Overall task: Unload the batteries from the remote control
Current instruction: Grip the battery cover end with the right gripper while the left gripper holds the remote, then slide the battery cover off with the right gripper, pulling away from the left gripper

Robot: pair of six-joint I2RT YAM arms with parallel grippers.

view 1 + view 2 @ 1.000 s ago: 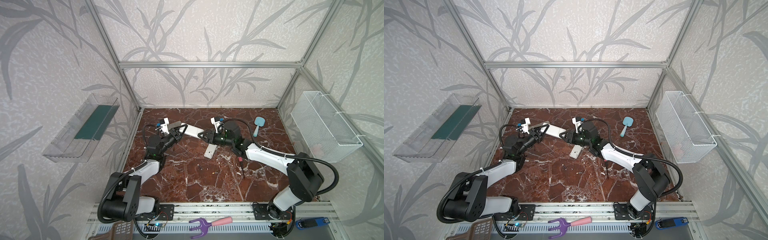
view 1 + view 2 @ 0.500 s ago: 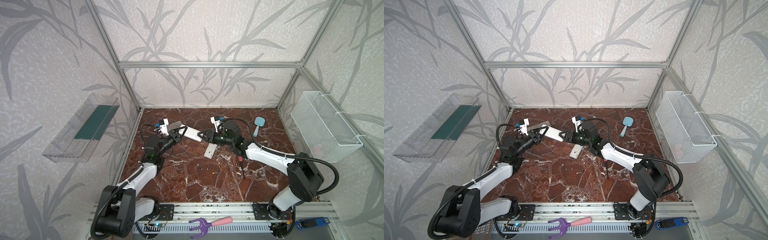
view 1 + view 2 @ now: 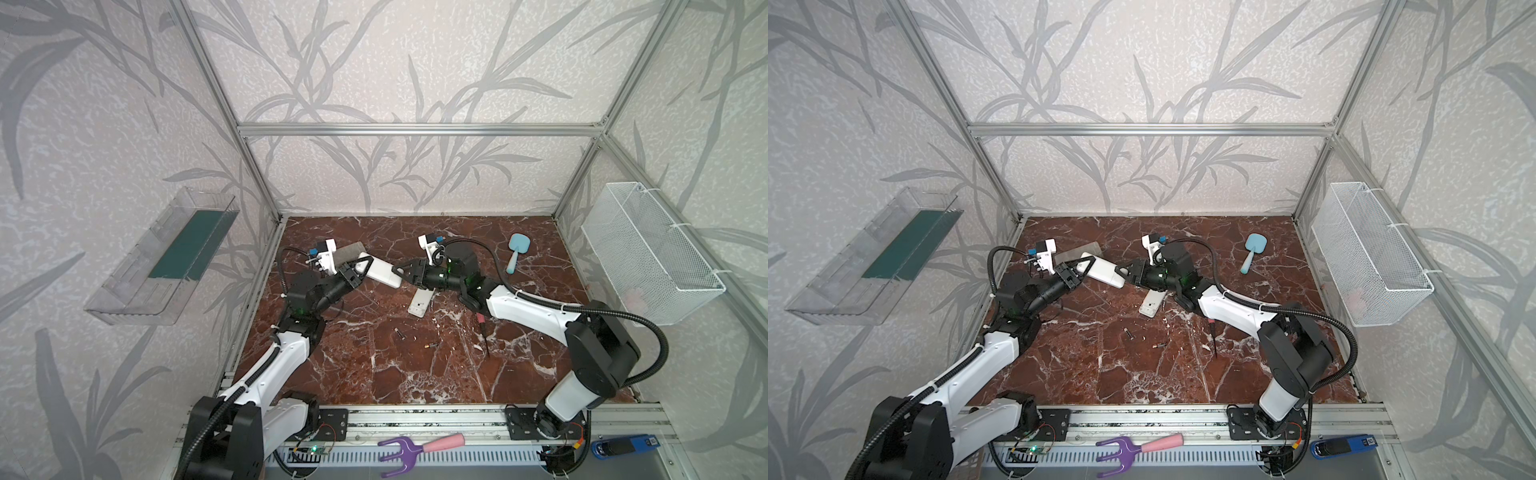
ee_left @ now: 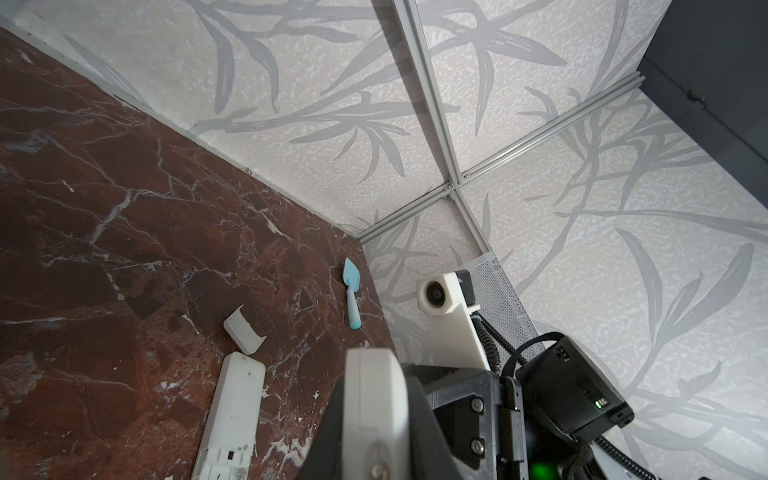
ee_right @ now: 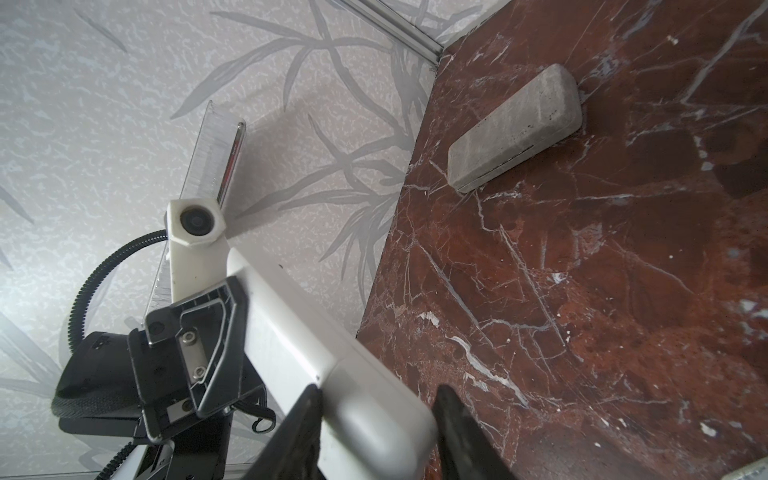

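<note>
left claw [image 3: 365, 266]: clamped on one end of held white remote [image 3: 386, 276]
right claw [image 3: 398, 273]: parted, straddling the other end
batteries [image 3: 431, 345]: two loose on marble floor [image 3: 374, 374]

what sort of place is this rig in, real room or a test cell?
Most likely a purpose-built robot test cell, not a real room: an aluminium frame holds leaf-print panels, the left arm and right arm bolt to a front mounting rail, and a wire basket hangs on a side wall.
</note>
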